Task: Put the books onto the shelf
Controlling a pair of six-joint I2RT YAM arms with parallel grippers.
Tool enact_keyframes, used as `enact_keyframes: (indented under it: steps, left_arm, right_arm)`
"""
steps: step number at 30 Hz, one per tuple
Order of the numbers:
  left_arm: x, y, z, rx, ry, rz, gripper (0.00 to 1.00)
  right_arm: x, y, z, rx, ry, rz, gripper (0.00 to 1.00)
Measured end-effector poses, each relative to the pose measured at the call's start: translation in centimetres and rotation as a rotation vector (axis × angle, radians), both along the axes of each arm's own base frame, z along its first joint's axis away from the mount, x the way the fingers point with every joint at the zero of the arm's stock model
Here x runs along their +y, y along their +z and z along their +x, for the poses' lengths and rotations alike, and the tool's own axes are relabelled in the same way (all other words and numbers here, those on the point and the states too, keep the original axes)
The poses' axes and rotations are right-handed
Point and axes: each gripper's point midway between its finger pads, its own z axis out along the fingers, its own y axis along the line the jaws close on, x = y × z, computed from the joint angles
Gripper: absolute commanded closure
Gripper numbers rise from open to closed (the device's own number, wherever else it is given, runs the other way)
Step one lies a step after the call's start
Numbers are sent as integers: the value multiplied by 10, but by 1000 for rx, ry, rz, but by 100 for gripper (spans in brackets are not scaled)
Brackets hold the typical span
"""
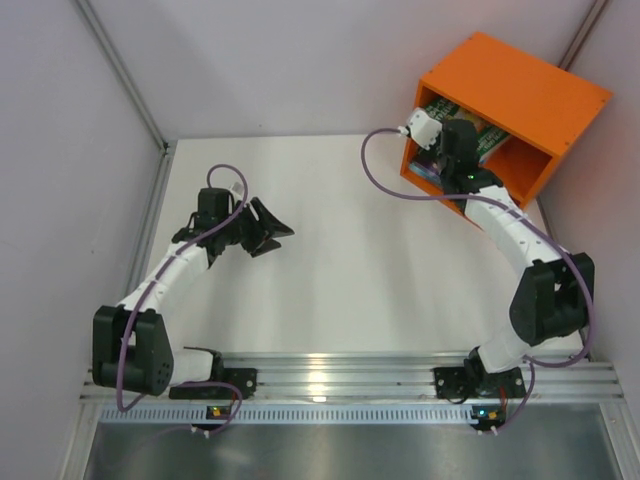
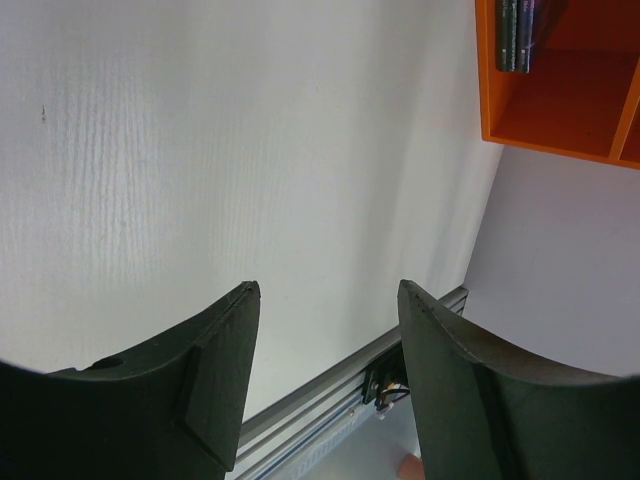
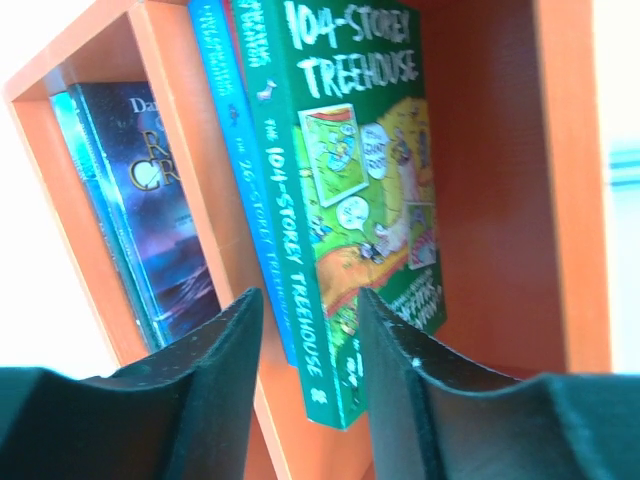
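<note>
Books (image 3: 345, 200) inside orange shelf (image 1: 520, 95), white table (image 1: 340, 270).

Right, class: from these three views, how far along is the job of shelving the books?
Nearly done, it seems. Done: the green book and a blue book stand in one compartment of the orange shelf, a dark book in the next. In hand: the right tool sits at the green book's spine; whether it grips is unclear. Left to do: no book shows on the table; the left tool hangs open, empty.
</note>
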Motion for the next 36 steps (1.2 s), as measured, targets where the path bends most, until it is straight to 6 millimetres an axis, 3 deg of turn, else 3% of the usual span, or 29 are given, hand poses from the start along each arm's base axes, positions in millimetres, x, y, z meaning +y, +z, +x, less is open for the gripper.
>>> enact_keyframes:
  steps: [3, 17, 27, 36]
  left_arm:
    - [0, 2, 0, -5, -1, -1, 37]
    - [-1, 2, -1, -6, -2, -1, 38]
    - [-1, 2, -1, -6, -4, -1, 38]
    - [-1, 2, -1, -6, -4, -1, 38]
  right_arm:
    - [-3, 6, -3, -13, -5, 7, 64]
    - [-12, 2, -5, 10, -16, 22, 60]
    - [-17, -1, -6, 21, -34, 23, 73]
    - [-24, -6, -1, 31, -64, 3, 76]
